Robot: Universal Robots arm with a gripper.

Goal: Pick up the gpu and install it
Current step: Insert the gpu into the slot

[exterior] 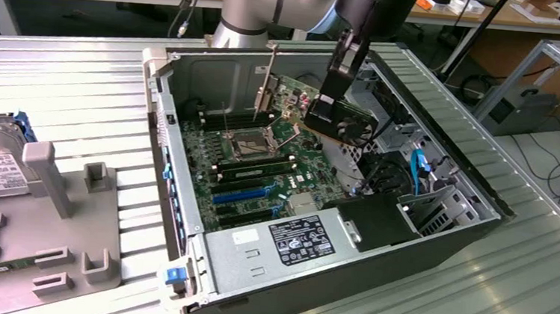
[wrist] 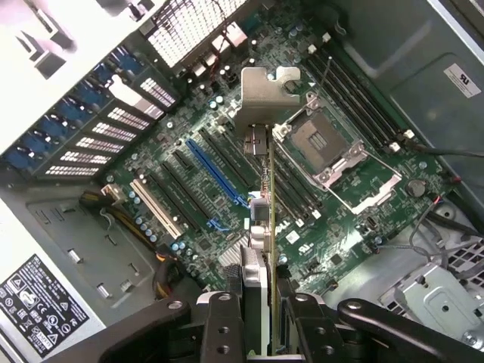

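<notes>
Ribbed bench (exterior: 66, 88) carries an open computer case (exterior: 482, 199). Pincer (exterior: 331, 93) pinches the gpu (exterior: 348, 126) on edge over the motherboard (exterior: 259, 166), apparently so its connector can meet a slot.

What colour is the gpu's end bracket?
The gpu's end bracket is silver, clearest in the wrist view.

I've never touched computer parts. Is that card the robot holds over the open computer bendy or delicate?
Probably stiff: the gpu hangs straight from the gripper, no sag. Likely light, since it looks thin edge-on in the wrist view. Probably delicate: its silver bracket and exposed board could catch on the motherboard below.
</notes>
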